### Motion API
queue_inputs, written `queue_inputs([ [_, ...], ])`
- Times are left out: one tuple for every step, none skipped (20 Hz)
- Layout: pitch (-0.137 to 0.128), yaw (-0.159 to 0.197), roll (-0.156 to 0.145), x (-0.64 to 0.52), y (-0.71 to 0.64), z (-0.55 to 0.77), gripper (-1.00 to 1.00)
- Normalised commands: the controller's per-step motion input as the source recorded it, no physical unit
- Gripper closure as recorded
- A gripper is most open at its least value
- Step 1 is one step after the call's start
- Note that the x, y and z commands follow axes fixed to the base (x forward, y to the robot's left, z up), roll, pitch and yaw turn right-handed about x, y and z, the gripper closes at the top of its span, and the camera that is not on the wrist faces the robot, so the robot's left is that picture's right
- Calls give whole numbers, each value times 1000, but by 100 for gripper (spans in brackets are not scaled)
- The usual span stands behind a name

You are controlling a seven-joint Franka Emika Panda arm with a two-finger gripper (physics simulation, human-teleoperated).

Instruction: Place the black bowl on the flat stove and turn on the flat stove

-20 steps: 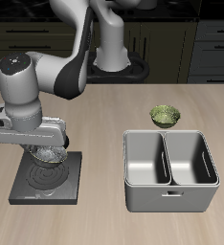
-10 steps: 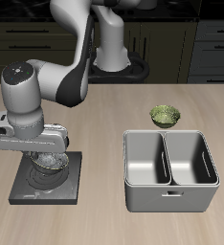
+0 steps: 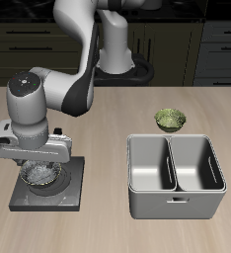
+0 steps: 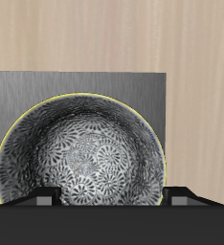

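Note:
The black bowl (image 3: 43, 176), silvery and patterned inside with a thin yellow rim, is at my gripper (image 3: 38, 166), low over the flat stove (image 3: 74, 193), at or just above its plate. I cannot tell whether the two touch. The gripper is open at the bowl's rim. In the wrist view the bowl (image 4: 80, 158) fills most of the picture, with the stove's grey-black plate (image 4: 47, 86) behind it and the gripper (image 4: 112, 203) at the bowl's edge. The bowl hides the burner rings, and the knob does not show.
A grey two-compartment metal basin (image 3: 177, 204) stands beside the stove near the table's front edge. A small olive-green bowl (image 3: 170, 120) sits farther back, behind the basin. My arm reaches from the back of the table over the stove.
My gripper has come down with the black bowl and shifted a little toward the table's front edge. The bowl now sits lower over the stove plate.

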Motion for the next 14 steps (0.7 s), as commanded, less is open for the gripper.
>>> queue_inputs([
  [-11,-8,32,-165,137,-16,-100],
  [-28,31,69,-176,146,-4,-100],
  [-24,-78,-33,-594,91,177,-100],
  [-41,-36,17,-377,65,244,-100],
  [-10,-53,-1,-211,2,145,-100],
  [-79,-13,2,-721,192,452,-100],
  [-44,-31,53,-559,144,310,-100],
  [-20,-42,-80,-514,-38,313,-100],
  [-9,-24,-66,-359,-42,286,-100],
  [65,-115,-99,-434,-135,224,-100],
  [-25,-95,-29,-448,26,302,-100],
  [-56,-18,46,-454,113,277,-100],
  [-20,-55,7,-297,20,194,-100],
  [-69,-36,38,-487,143,298,-100],
])
